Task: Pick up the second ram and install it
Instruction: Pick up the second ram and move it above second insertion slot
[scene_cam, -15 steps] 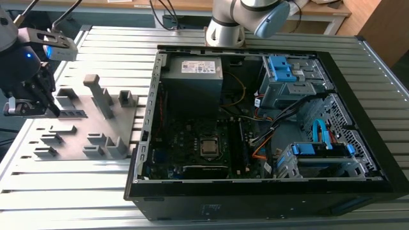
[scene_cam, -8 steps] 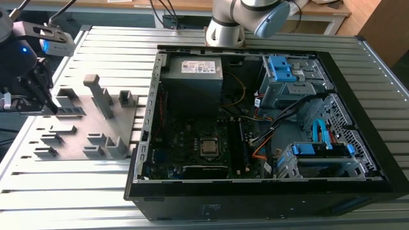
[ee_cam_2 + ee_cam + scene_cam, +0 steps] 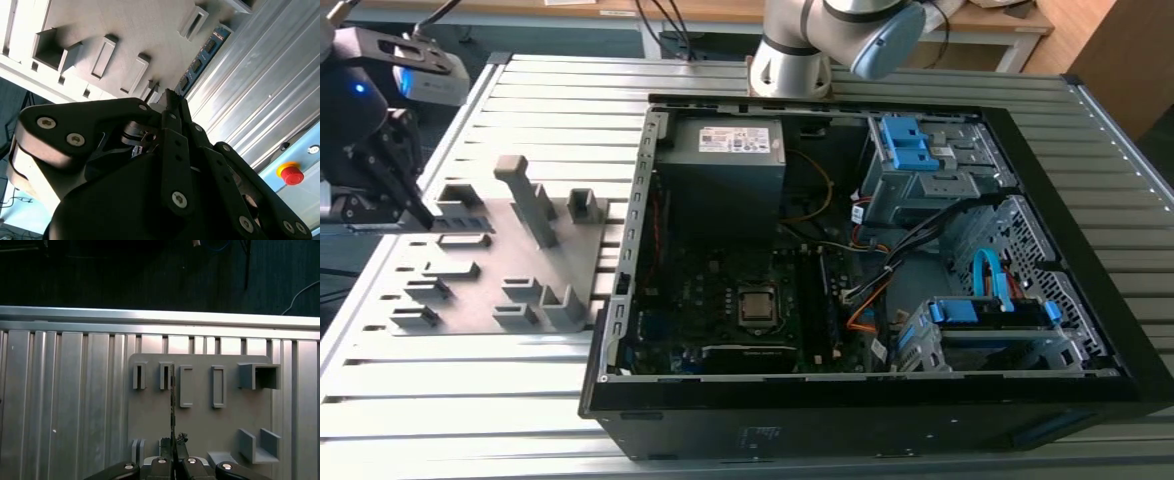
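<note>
The tool [image 3: 167, 97] is clenched on the second ram [image 3: 202, 55], pinching its flat faces so the blue-green board juts lengthwise past the fingertips, a grip that probably leaves its long edge free for seating. In the first wrist view the stick shows edge-on above the grey fixture plate [image 3: 225, 425], lined up with its slots; whether it has fully cleared one is hard to tell. It hangs at the desk's [image 3: 454, 400] left, well apart from the open computer case [image 3: 854, 420] on the right
</note>
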`<state>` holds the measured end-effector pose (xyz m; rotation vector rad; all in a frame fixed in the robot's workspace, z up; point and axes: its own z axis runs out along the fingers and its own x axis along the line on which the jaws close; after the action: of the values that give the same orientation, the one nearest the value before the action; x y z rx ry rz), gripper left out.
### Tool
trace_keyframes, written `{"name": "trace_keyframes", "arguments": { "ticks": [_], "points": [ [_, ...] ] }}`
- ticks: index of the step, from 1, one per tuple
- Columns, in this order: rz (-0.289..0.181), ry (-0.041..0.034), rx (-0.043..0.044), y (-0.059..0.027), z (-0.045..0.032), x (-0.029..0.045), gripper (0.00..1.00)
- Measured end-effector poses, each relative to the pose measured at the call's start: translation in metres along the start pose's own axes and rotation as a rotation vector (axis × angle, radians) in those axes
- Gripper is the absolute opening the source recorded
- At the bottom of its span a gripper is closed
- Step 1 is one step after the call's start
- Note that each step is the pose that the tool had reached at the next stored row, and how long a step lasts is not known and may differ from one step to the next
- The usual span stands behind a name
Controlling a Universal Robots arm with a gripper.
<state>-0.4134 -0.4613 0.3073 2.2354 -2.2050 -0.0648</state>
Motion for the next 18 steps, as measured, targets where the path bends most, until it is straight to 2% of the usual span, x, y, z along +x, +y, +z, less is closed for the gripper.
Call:
{"name": "trace_keyframes", "arguments": {
  "ticks": [18],
  "points": [
    [0.0, -0.0001, 0.0, 0.0008, -0.0266, -0.0008, 0.14]
  ]
}}
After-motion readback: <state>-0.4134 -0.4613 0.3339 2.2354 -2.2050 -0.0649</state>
